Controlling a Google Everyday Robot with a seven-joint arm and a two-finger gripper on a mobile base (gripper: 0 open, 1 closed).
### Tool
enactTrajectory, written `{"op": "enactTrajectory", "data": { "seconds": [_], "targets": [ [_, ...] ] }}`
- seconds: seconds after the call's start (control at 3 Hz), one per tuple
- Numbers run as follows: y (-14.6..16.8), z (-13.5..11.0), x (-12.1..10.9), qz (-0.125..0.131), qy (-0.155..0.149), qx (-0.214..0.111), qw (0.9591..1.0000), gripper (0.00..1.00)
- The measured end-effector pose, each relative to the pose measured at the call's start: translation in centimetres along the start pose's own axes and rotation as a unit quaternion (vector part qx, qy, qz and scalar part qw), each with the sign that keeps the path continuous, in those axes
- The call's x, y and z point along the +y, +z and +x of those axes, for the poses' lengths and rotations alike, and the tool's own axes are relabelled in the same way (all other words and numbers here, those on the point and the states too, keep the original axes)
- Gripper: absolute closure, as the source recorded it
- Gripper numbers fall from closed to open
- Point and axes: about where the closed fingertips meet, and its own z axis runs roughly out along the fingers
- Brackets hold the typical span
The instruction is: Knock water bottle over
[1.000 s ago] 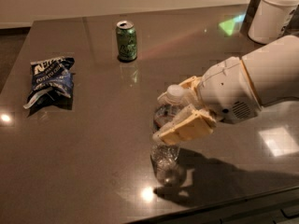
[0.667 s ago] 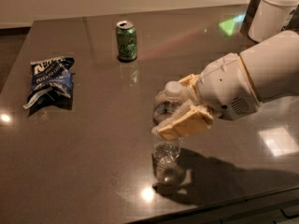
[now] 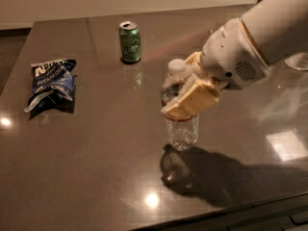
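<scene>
The water bottle [image 3: 182,129] is clear and ribbed, with a white cap and a red and blue label band. It hangs upright right of the table's middle, a little above the dark glossy table [image 3: 96,143]. Its shadow and reflection lie below it. My gripper [image 3: 185,88] reaches in from the right and is shut on the bottle at label height. The near tan finger [image 3: 192,100] crosses the label and the far one is behind the neck.
A green soda can [image 3: 130,42] stands at the back centre. A blue chip bag [image 3: 50,83] lies at the left. A white object [image 3: 299,60] sits at the right edge behind my arm. The table's front edge runs along the bottom right.
The bottle and my gripper have risen together. The bottle's base has left the table and its cap now shows above the fingers. The can and bag have not moved.
</scene>
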Motion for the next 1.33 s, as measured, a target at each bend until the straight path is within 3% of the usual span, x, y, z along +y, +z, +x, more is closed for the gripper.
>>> {"op": "enactTrajectory", "data": {
  "seconds": [0.33, 0.67, 1.0, 1.33],
  "targets": [
    [0.4, -0.4, -1.1, -0.024, -0.009, 0.089, 0.9957, 1.00],
    [1.2, 0.3, -2.3, -0.032, -0.018, 0.183, 0.9824, 1.00],
    [1.8, 1.3, -3.8, -0.018, -0.025, 0.254, 0.9668, 1.00],
    [2.8, 2.2, -5.1, -0.013, -0.033, 0.299, 0.9535, 1.00]
  ]
}}
